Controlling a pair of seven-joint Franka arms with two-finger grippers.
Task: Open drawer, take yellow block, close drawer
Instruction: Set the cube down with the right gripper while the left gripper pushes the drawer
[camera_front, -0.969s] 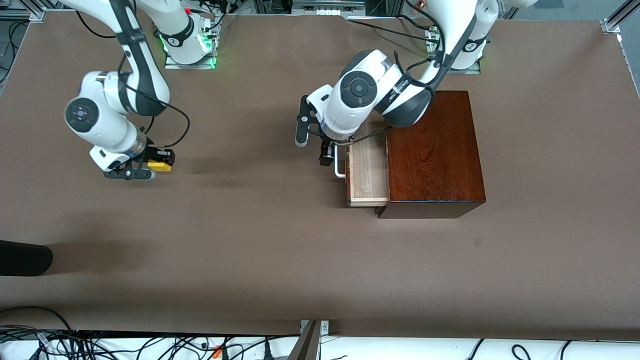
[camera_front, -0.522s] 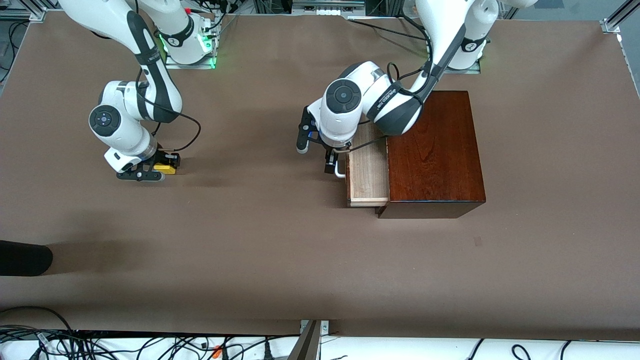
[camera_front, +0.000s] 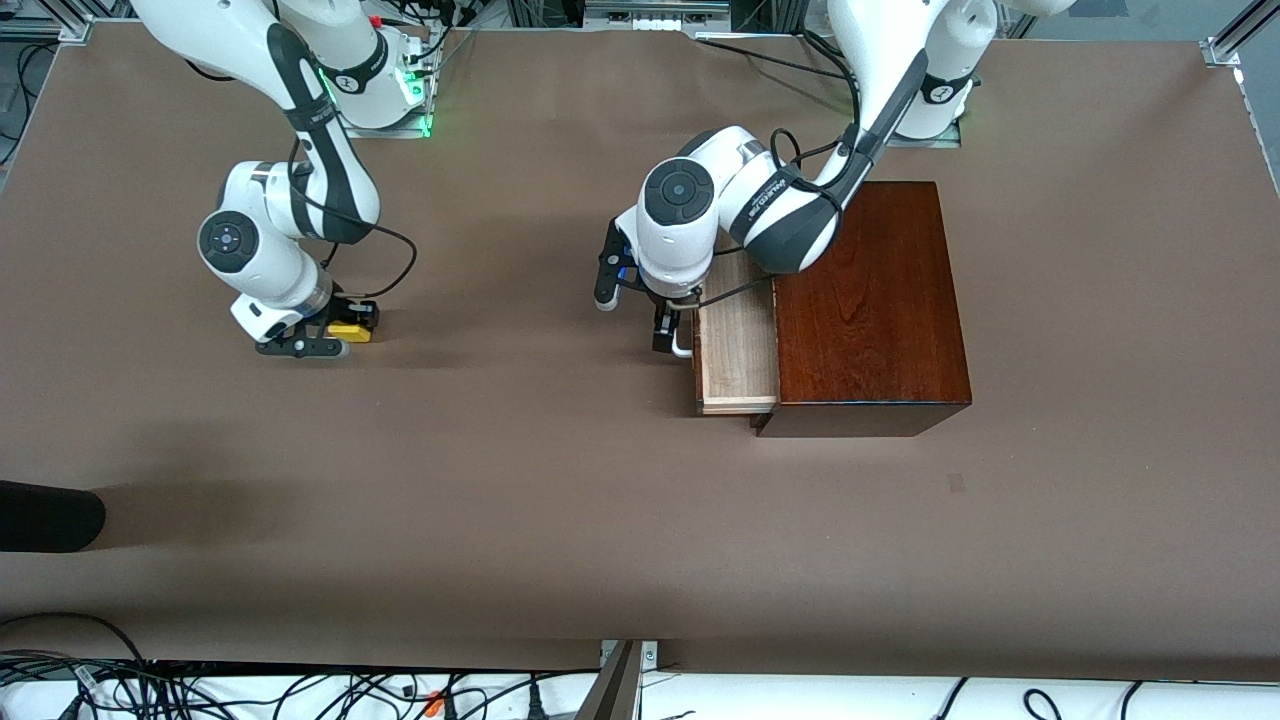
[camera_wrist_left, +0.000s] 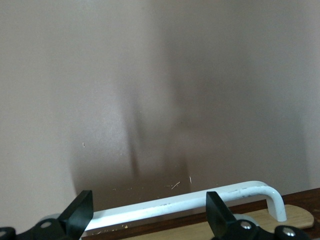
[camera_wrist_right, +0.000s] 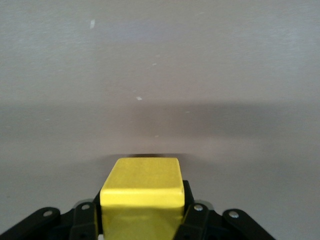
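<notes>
The drawer (camera_front: 738, 352), a pale-wood tray, stands partly pulled out of the dark mahogany box (camera_front: 870, 310). My left gripper (camera_front: 665, 335) is at its white bar handle (camera_front: 682, 347). In the left wrist view the handle (camera_wrist_left: 175, 204) runs between the black fingertips (camera_wrist_left: 79, 216), which stand wide apart, so the left gripper (camera_wrist_left: 150, 215) is open. Toward the right arm's end of the table, my right gripper (camera_front: 343, 333) hangs low over the brown tabletop. It is shut on the yellow block (camera_front: 352, 331), which fills the jaws of the right gripper (camera_wrist_right: 141, 212) as a bright yellow block (camera_wrist_right: 141, 187).
A dark rounded object (camera_front: 50, 515) pokes in at the table's edge on the right arm's end, nearer the front camera. Cables (camera_front: 300, 690) lie along the near edge. A small dark mark (camera_front: 957, 483) shows on the tabletop in front of the box.
The right arm has carried the yellow block toward the table's middle and lower. The left gripper has come down to the handle and a little toward the front camera; the drawer has barely moved.
</notes>
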